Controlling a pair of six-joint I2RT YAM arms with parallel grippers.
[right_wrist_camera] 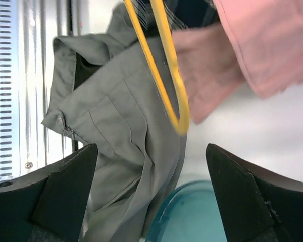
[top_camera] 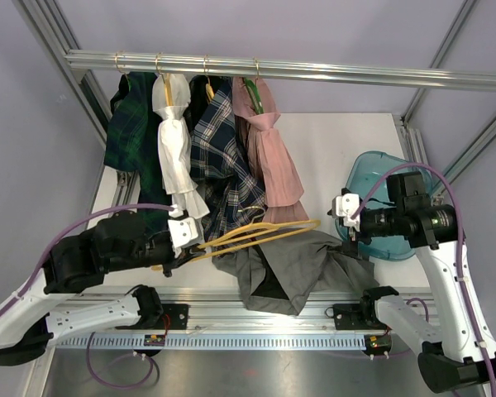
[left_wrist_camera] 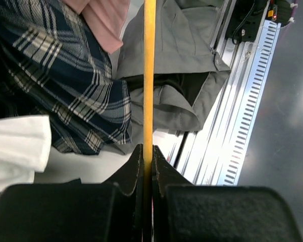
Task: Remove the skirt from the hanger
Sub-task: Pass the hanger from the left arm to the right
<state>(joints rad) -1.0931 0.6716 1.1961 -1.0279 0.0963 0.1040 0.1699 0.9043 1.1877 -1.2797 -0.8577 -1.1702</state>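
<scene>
My left gripper is shut on one end of the yellow hanger, which reaches right across the table. In the left wrist view the hanger's bar runs straight out of the closed jaws of the left gripper. The grey skirt lies crumpled on the table under the hanger's far end and spills over the front edge. In the right wrist view, the hanger's loop end shows bare above the skirt. My right gripper stands open and holds nothing, just right of the skirt.
A teal basket sits at the right, under the right gripper. On the rail at the back hang a dark green plaid garment, a white one, a navy plaid one and a pink one.
</scene>
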